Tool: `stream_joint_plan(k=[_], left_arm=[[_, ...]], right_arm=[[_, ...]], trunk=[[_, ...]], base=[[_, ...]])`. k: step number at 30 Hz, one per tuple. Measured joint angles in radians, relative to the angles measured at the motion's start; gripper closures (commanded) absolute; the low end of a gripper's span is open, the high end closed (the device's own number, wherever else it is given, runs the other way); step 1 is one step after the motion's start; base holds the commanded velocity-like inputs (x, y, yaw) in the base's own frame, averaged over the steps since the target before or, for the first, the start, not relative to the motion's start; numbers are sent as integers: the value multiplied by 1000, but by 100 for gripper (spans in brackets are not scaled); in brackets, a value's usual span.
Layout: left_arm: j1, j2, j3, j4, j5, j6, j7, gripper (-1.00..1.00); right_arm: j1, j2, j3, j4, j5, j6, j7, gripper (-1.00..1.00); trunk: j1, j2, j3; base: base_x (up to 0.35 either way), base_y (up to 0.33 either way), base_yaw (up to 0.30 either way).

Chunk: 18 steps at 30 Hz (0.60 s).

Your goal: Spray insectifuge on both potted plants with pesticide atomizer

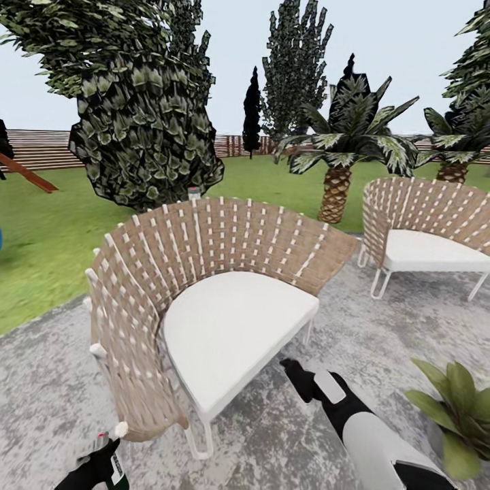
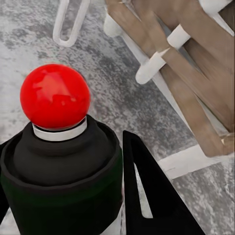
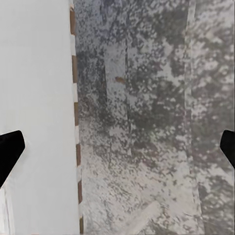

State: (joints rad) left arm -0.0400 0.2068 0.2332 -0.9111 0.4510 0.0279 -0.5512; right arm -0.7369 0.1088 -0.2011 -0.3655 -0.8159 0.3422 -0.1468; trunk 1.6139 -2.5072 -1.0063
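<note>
My left gripper (image 1: 101,464) is low at the near left, shut on the pesticide atomizer (image 1: 109,460). In the left wrist view the atomizer (image 2: 55,98) shows its red spray head, black neck and dark green body, with a black finger (image 2: 147,196) pressed against its side. My right gripper (image 1: 299,378) hangs open beside the front of the wicker chair; its fingertips (image 3: 10,152) stand far apart over the stone patio (image 3: 147,122), holding nothing. A broad-leaved green potted plant (image 1: 456,412) stands at the near right, its pot mostly cut off.
A wicker chair (image 1: 136,286) with a white cushion stands right in front of me. A second one (image 1: 422,211) is at the far right. Behind them lie lawn (image 1: 41,245), a large bush (image 1: 146,129), palm-like plants (image 1: 340,146) and a slatted fence (image 1: 41,148).
</note>
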Motion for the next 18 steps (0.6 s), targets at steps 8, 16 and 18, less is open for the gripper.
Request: stream_joint_plan(k=[8,16,18], left_arm=[[0,-1,0,0,0,0,7,100],[0,-1,0,0,0,0,7,100],[0,-1,0,0,0,0,9,100]], right_arm=[[-6,0,-1,2,-3,-35,-82,-100],[-6,0,-1,-5,-3,-32,-90,-100],[-6,0,-2,-5,-3,-29,-90,-100]], trunk=[[0,0,0],[0,0,0],[0,0,0]], base=[[108,72,91],[1,0,261],[0,0,264]])
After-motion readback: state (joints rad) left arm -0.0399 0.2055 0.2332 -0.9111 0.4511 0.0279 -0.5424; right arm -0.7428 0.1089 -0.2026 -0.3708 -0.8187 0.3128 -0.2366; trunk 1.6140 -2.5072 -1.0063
